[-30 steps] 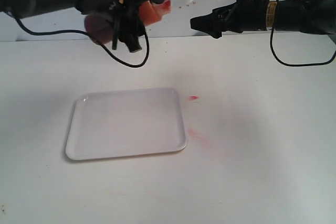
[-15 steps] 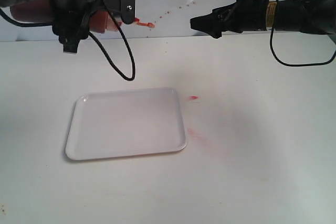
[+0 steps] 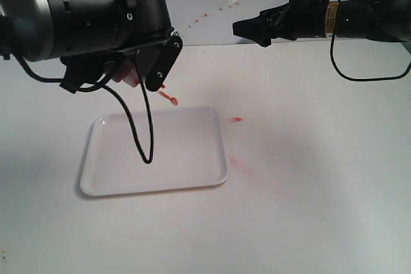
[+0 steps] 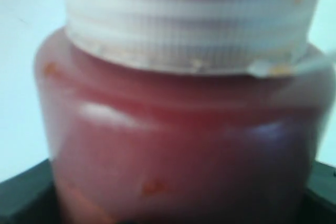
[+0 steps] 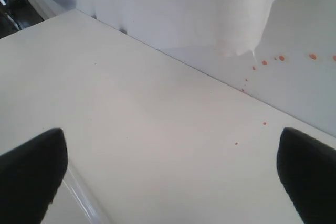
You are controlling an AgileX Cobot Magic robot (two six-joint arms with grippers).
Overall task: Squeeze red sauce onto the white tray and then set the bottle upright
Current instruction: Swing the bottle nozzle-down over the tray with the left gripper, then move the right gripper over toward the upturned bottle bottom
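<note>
My left gripper is shut on the bottle, which fills the left wrist view: a reddish translucent body with dark red sauce inside, under a ribbed cap. From the exterior, the arm hides most of the bottle. Its red nozzle points down and to the right, just above the far edge of the white tray. I see no sauce on the tray. My right gripper hangs in the air at the back right, open, with nothing between its black fingertips.
Pinkish-red smears mark the table just right of the tray, with a fainter one nearer the front. Red specks dot the back wall. A black cable from the left arm dangles over the tray.
The left arm has swung the bottle forward from the back, and the nozzle has tipped from pointing sideways to pointing down over the tray's far edge. The right arm has not moved.
</note>
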